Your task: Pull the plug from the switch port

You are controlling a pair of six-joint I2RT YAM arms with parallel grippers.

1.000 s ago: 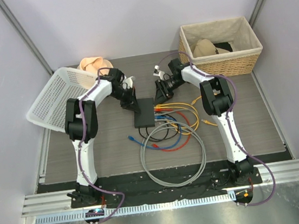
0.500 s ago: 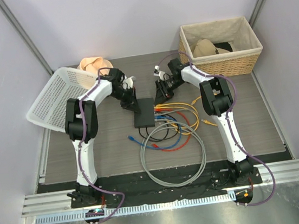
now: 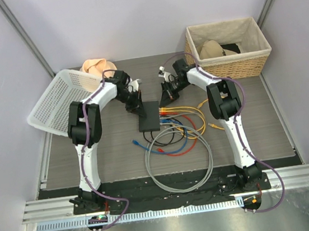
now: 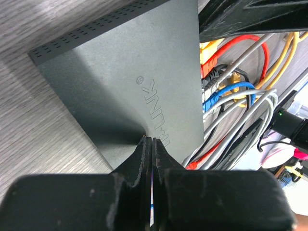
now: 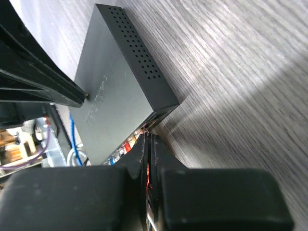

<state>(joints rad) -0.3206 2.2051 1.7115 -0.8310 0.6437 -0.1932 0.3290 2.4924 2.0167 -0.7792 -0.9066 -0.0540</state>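
**Both grippers closed at the switch, no plug in hand yet.**

The grey coil (image 3: 179, 166) lies toward the desk's near edge. Past it the switch (image 3: 149, 115) sits mid-desk, its cables (image 3: 188, 110) fanning toward the right edge. My left gripper (image 4: 146, 139) is clenched on nothing, tips pressing on the switch's lid. My right gripper (image 5: 147, 137) is also pinched together, empty as far as I can see, at the far socket corner. I judge two risks. If the left tips slide on that smooth lid, a pull would drag the whole switch. A plug tugged with its latch unpressed could jam. The left wrist and the top view show the plugs (image 4: 208, 53) seated. Both wrists show the vented end, and the top view gives the layout.
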